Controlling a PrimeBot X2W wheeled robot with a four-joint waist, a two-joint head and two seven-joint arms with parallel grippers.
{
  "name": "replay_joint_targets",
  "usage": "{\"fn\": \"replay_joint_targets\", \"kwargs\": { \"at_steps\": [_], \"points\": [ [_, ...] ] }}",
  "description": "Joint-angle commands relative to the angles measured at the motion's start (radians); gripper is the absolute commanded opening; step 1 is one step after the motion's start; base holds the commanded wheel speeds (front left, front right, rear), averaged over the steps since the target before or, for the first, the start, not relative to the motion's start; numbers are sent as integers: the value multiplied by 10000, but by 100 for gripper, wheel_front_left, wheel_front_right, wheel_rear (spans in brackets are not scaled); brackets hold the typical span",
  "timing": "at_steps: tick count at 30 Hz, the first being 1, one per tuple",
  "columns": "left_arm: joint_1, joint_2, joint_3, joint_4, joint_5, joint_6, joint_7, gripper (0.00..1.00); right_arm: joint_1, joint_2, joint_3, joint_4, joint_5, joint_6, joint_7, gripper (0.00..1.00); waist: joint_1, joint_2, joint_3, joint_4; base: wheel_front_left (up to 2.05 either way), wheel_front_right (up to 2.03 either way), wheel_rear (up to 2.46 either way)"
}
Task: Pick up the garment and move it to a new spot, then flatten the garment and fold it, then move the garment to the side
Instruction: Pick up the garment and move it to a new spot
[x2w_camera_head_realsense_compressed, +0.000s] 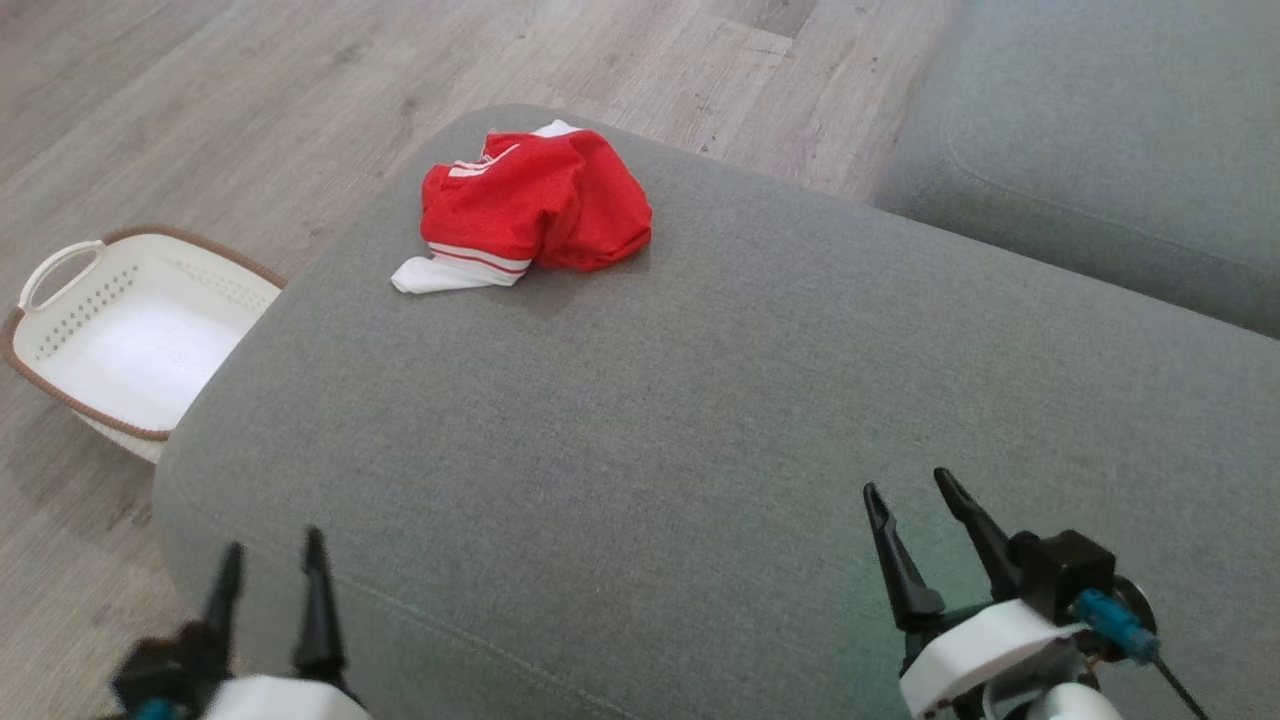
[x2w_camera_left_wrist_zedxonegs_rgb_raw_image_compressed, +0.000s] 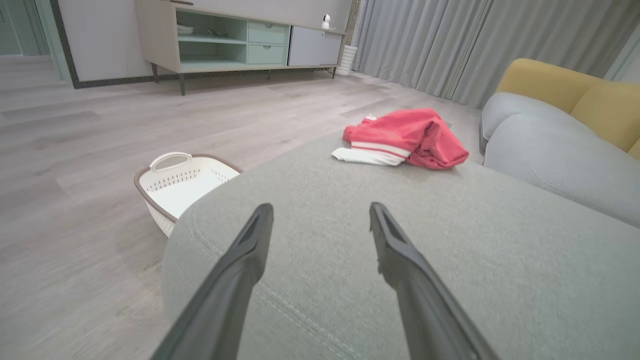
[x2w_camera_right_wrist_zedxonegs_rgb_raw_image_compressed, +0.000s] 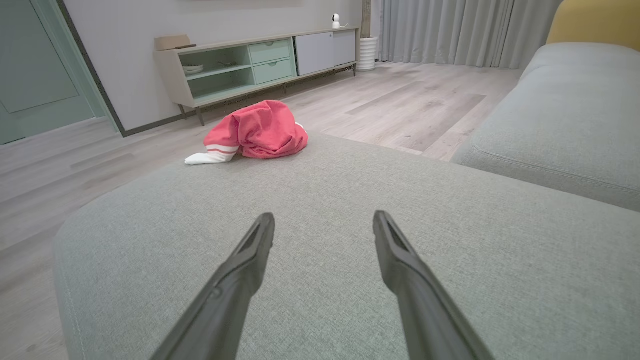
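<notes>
One crumpled red-and-white garment (x2w_camera_head_realsense_compressed: 535, 208)

Red garment (x2w_camera_head_realsense_compressed: 535, 205) on grey cushion (x2w_camera_head_realsense_compressed: 700, 420); left pincer (x2w_camera_head_realsense_compressed: 275, 541), right pincer (x2w_camera_head_realsense_compressed: 907, 481) agape.

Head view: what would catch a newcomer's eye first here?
The crumpled red garment with white trim, lying near the far left corner of the grey cushion, stands out most. A white basket sits on the floor to the cushion's left. The left gripper and right gripper hover open at the cushion's near edge, holding nothing.
</notes>
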Motion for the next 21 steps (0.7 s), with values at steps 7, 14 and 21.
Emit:
{"fn": "replay_joint_targets", "kwargs": {
  "at_steps": [7, 14, 21],
  "points": [
    [-1665, 1881, 1656, -1762, 61, 186, 587, 100, -705, -53, -218, -1110, -575, -7, 310, 100, 0, 0, 832, -476, 0, 0, 0],
    [-4868, 3482, 2211, -2133, 273, -581, 1720, 100, -1374, -53, -580, -2154, -1535, -7, 1087, 100, 0, 0, 2258, -1144, 0, 0, 0],
    [-8131, 3451, 2179, 150, -608, -1664, 2793, 100, -1825, -53, -130, -3099, -2061, -7, 1749, 100, 0, 0, 3495, -2048, 0, 0, 0]
  ]
}}
